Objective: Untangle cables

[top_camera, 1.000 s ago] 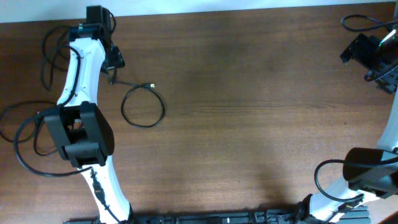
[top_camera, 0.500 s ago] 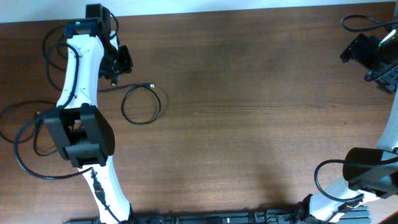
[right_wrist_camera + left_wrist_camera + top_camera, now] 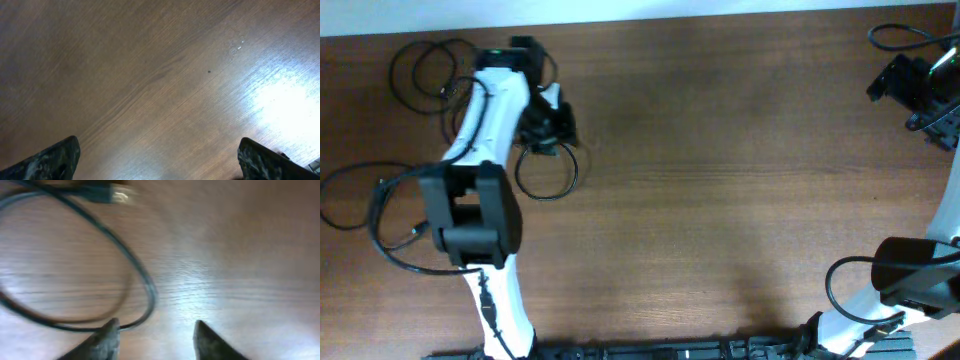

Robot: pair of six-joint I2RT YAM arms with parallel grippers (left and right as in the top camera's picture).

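Observation:
One thin black cable (image 3: 548, 198) lies as a single loop on the brown table, left of centre. My left gripper (image 3: 546, 124) hovers over the loop's far edge, jaws open and empty. In the blurred left wrist view the loop (image 3: 148, 287) curves past my left fingertip (image 3: 108, 336), and its metallic plug (image 3: 119, 195) lies at the top; the gripper (image 3: 157, 334) holds nothing. More thin black cords (image 3: 418, 70) lie in loose loops at the far left corner. My right gripper (image 3: 918, 92) is wide open at the far right, over bare wood in the right wrist view (image 3: 160, 159).
Thicker black arm wiring (image 3: 350, 215) trails over the table's left side beside the left arm's base (image 3: 470, 215). The table's far edge (image 3: 670, 18) runs well behind the left gripper. The right arm's base (image 3: 910, 280) stands at the near right.
My left arm has swung right from the far left corner, and its gripper now sits over the loop's far edge. The corner cords are now uncovered. The right arm has not moved.

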